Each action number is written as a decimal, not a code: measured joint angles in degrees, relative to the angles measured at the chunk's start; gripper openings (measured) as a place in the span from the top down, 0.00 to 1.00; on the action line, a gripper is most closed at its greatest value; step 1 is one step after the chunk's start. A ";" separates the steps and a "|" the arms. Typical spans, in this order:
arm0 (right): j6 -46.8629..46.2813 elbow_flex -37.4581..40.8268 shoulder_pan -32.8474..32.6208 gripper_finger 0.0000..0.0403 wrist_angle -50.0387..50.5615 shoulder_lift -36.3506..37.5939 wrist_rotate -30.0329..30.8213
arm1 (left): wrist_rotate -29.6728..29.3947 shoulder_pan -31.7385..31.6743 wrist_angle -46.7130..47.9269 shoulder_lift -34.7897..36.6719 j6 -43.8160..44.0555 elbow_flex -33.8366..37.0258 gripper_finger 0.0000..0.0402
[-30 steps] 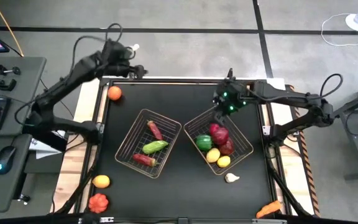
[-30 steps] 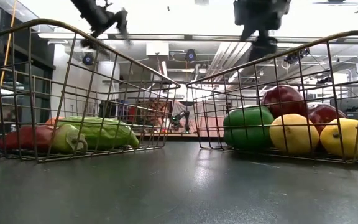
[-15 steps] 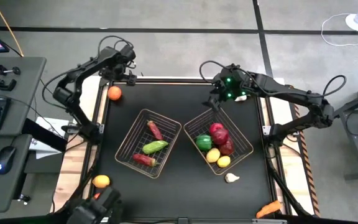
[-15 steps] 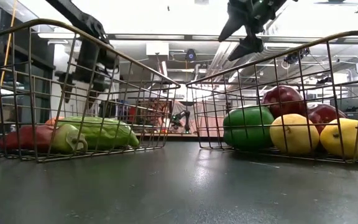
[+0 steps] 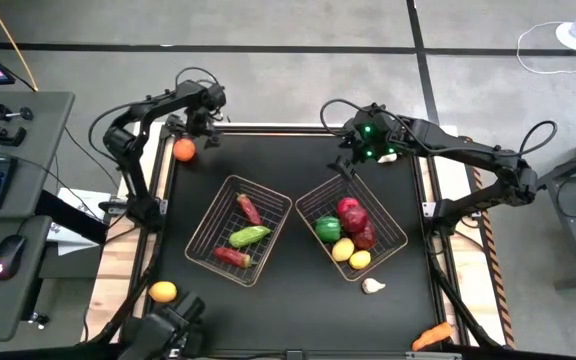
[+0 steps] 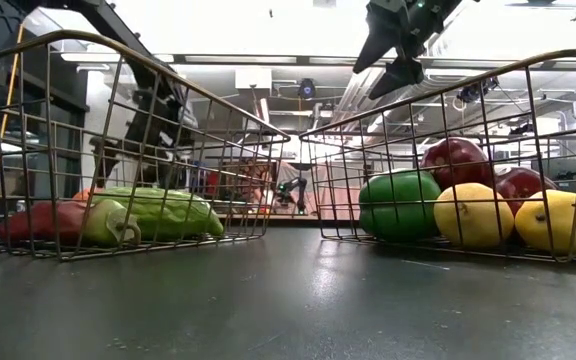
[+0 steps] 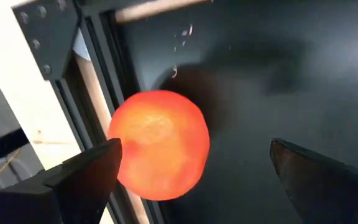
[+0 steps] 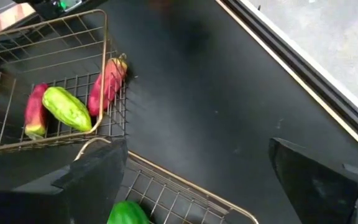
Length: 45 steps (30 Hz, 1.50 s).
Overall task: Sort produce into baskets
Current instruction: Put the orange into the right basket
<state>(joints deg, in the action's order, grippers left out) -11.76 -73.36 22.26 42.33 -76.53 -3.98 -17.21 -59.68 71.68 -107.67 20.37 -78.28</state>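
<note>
Over the desk's far left corner, the left gripper (image 5: 200, 130) is hanging spread wide above the orange fruit (image 5: 184, 150), which could roll against the frame if a finger nudges it. The right gripper (image 5: 351, 160) is waiting, spread, by the right basket (image 5: 396, 240), holding five pieces; the left basket (image 5: 208, 235) is holding three. Five pieces are lying loose.

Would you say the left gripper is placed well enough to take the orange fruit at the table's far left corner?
Probably yes. The left gripper is open just above the orange fruit, which lies alone on the black table with nothing over it. The table's edge frame close beside it may crowd one finger.
</note>
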 joint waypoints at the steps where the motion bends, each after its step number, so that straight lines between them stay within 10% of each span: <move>1: 0.25 0.00 0.00 0.05 0.02 0.00 0.03 | -0.02 0.00 0.56 -0.44 0.15 0.00 0.01; 45: 3.23 0.04 0.00 0.05 -0.20 0.00 7.47 | 1.65 2.01 8.95 -7.55 6.12 5.10 0.01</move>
<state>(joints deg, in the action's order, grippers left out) -8.54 -73.32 22.26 42.13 -76.53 3.49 -15.56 -57.67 80.63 -115.22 26.48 -73.18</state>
